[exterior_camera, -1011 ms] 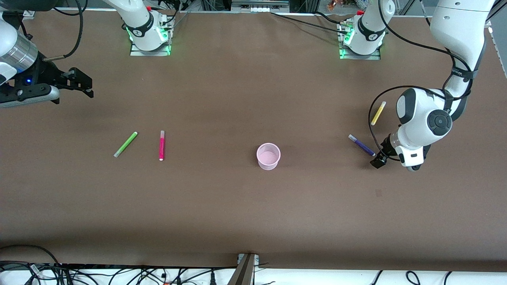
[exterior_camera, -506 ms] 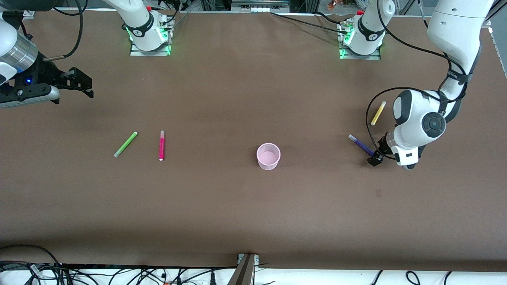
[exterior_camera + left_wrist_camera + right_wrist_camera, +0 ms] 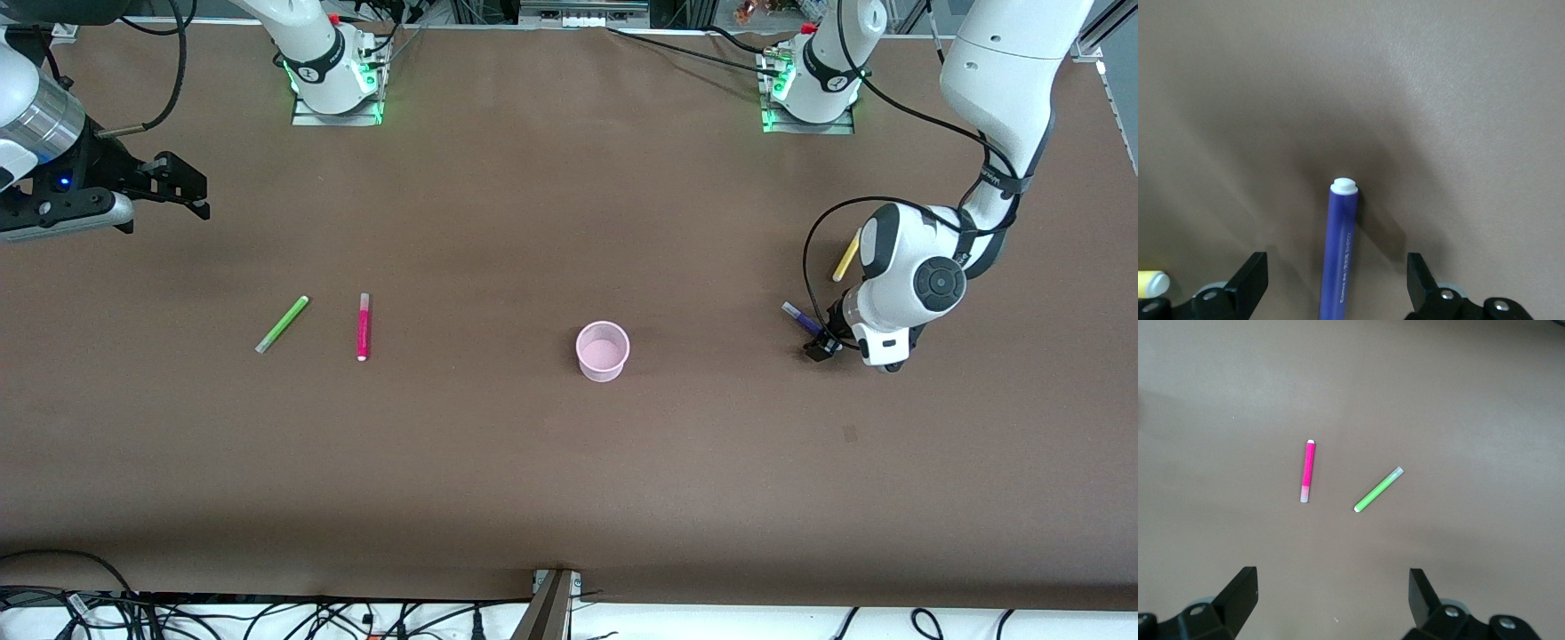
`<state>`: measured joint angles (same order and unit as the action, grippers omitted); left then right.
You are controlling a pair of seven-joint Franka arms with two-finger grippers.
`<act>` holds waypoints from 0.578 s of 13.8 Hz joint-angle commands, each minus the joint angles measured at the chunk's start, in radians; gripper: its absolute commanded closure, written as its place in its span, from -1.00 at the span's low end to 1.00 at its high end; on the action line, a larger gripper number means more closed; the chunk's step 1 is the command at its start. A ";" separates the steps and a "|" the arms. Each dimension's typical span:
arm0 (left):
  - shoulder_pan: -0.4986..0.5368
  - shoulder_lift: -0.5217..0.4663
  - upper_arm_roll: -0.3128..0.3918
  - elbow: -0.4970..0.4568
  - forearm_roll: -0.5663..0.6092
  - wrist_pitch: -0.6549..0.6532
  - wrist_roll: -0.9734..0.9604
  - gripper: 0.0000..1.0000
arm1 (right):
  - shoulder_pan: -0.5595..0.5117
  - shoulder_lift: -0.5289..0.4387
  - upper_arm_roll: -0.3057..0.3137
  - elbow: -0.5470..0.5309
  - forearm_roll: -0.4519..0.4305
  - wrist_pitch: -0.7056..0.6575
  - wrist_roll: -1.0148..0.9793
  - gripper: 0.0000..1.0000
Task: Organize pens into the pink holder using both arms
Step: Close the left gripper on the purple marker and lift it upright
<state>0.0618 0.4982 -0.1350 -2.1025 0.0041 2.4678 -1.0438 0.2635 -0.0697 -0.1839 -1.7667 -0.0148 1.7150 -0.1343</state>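
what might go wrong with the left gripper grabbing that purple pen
The open left gripper straddles the slim dark purple marker pen, which lies flat on the brown table: the fingers could scrape the table, or the round pen could roll aside. The yellow marker pen nearby could get nudged.

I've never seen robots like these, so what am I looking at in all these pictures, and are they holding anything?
These are two big white robot arms at a brown table. One picture looks down from a high camera facing them. The other two come from small cameras on each arm's wrist.

On the table stand a small round pale pink plastic cup and four slim marker pens: light green, magenta-pink, dark purple and yellow.

The left end effector is down at the table with its open fingers on either side of the purple pen, not gripping yet. The right end effector waits open in the air at its end of the table. Nothing is held.
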 commanded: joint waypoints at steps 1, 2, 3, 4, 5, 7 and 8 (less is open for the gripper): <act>-0.002 0.006 0.008 -0.002 0.027 0.016 -0.015 -0.40 | -0.013 -0.007 0.009 0.009 0.003 -0.017 0.001 -1.00; 0.000 0.006 0.011 -0.002 0.027 0.016 -0.013 -0.21 | -0.012 -0.007 0.014 0.010 0.003 -0.017 0.004 -1.00; 0.003 0.008 0.011 -0.001 0.027 0.014 -0.010 0.08 | -0.010 -0.007 0.017 0.012 0.003 -0.017 0.004 -1.00; 0.004 0.008 0.011 0.001 0.027 0.014 -0.002 0.44 | -0.010 -0.007 0.014 0.012 0.004 -0.018 0.013 -1.00; 0.006 0.008 0.011 0.003 0.028 0.014 0.002 0.74 | -0.010 -0.007 0.012 0.012 0.004 -0.017 0.015 -1.00; 0.006 0.005 0.011 0.009 0.028 0.014 0.008 1.00 | -0.010 -0.007 0.011 0.012 0.004 -0.017 0.015 -1.00; 0.006 0.002 0.009 0.021 0.028 0.008 0.017 1.00 | -0.010 -0.007 0.012 0.012 0.004 -0.017 0.013 -1.00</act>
<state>0.0656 0.4999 -0.1309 -2.0926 0.0063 2.4747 -1.0389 0.2635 -0.0697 -0.1805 -1.7663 -0.0147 1.7149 -0.1286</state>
